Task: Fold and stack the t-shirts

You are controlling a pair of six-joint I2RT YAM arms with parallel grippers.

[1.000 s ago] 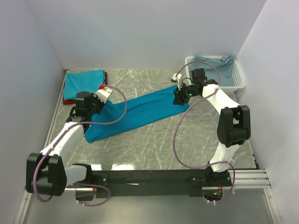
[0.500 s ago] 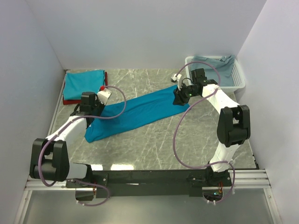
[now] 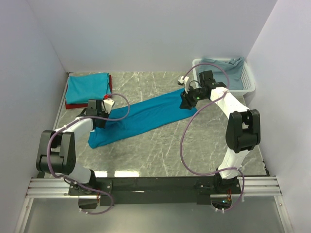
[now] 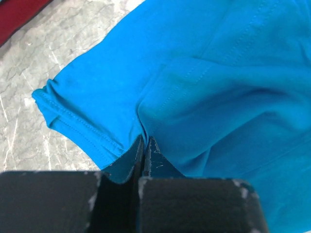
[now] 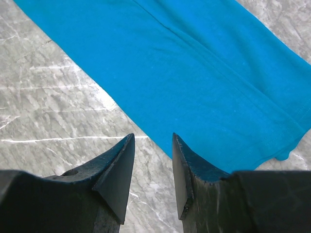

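Note:
A teal-blue t-shirt [image 3: 146, 115], folded into a long strip, lies slantwise across the marble table. My left gripper [image 3: 99, 114] sits low at the strip's left end. In the left wrist view its jaws [image 4: 144, 139] are shut on a pinch of the teal cloth [image 4: 204, 87]. My right gripper [image 3: 186, 103] hovers over the strip's right end; its fingers [image 5: 153, 138] stand open, straddling the cloth's edge [image 5: 194, 87] with nothing between them. At the back left a folded teal t-shirt [image 3: 87, 87] rests on a dark red one [image 3: 73, 105].
A white lattice basket [image 3: 249, 82] stands at the back right corner with grey-blue cloth [image 3: 223, 65] in it. White walls close in the table on the left, back and right. Bare marble [image 3: 194, 145] shows in front of the strip.
The left arm's elbow has swung back and in toward the table; its gripper has come down with the cloth and stays on the shirt's left end. The right arm and the shirt's right end have not moved.

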